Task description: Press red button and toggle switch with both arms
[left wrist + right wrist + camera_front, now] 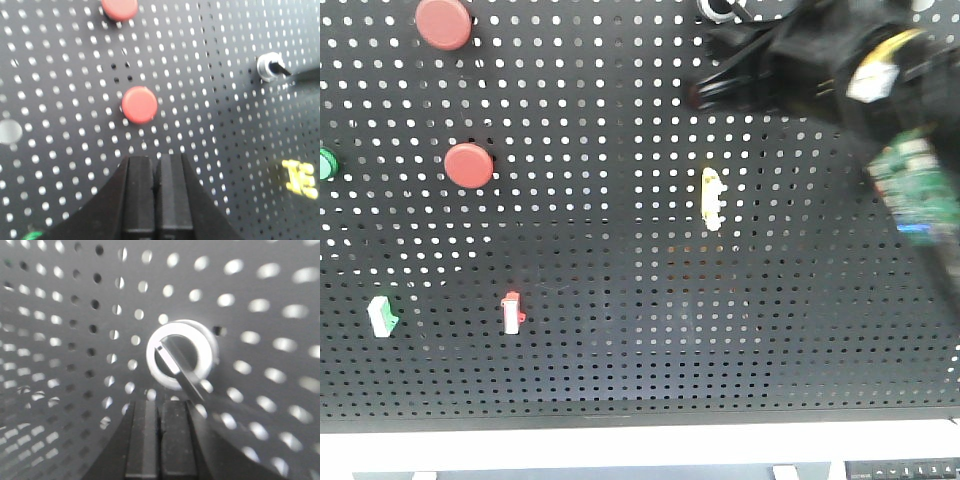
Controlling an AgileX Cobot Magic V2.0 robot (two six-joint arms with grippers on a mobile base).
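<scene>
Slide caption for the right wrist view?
Shut right gripper close to the toggle switch on the perforated board.

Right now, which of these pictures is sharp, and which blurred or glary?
Front view: pegboard sharp, right arm smeared. Left wrist view: centre red button crisp, yellow piece soft. Right wrist view: switch ring glares white, holes around it blurred.

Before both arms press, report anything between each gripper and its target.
Nothing visible does. Only bare pegboard separates the left gripper from the lower red button, and the right gripper from the toggle switch just ahead.
</scene>
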